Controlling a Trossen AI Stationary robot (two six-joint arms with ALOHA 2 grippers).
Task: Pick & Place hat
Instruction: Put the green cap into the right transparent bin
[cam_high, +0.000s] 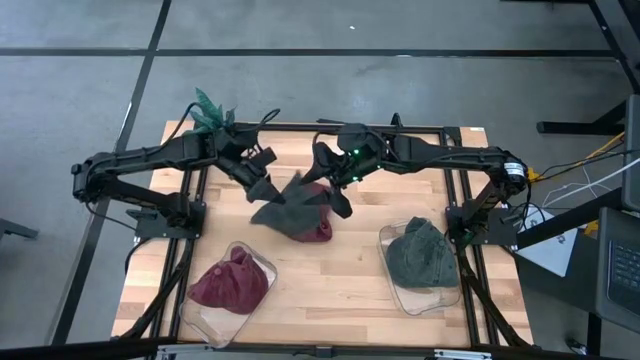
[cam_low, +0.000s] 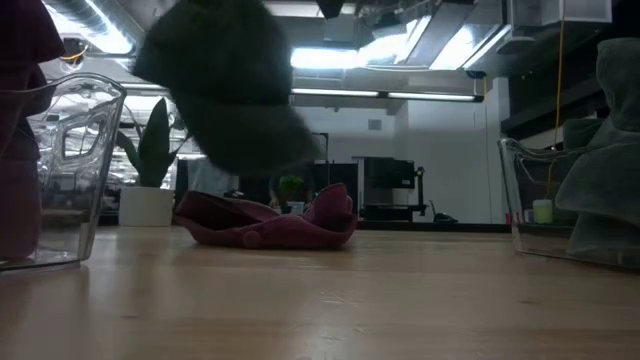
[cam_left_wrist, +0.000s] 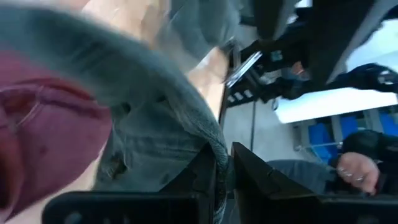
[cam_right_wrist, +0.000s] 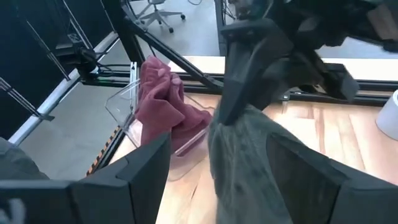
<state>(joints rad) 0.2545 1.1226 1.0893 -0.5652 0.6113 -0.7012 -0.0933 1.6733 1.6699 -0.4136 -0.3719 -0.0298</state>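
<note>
A dark grey hat (cam_high: 290, 207) hangs above the table's middle, lifted clear in the low view (cam_low: 225, 90). My left gripper (cam_high: 262, 188) is shut on it. My right gripper (cam_high: 338, 200) is open just right of it. In the right wrist view its fingers (cam_right_wrist: 217, 144) stand on either side of the hanging grey cloth (cam_right_wrist: 249, 168); whether they touch it I cannot tell. A maroon hat (cam_high: 316, 229) lies flat on the wood beneath the grey one, also showing in the low view (cam_low: 270, 222). My left gripper pinches the grey hat's edge (cam_left_wrist: 214, 146) between its two shut fingers (cam_left_wrist: 249, 171), coming down at a slant from the table's left. The hat hangs below the fingers, slack and clear of the table, over the maroon hat.
A clear bin near the left front (cam_high: 245, 258) holds maroon hats (cam_high: 230, 283). A clear bin at the right front (cam_high: 398, 288) holds grey hats (cam_high: 422, 255). A green plant (cam_high: 208, 110) stands at the far left corner. A person's hand (cam_left_wrist: 357, 174) shows beyond the table.
</note>
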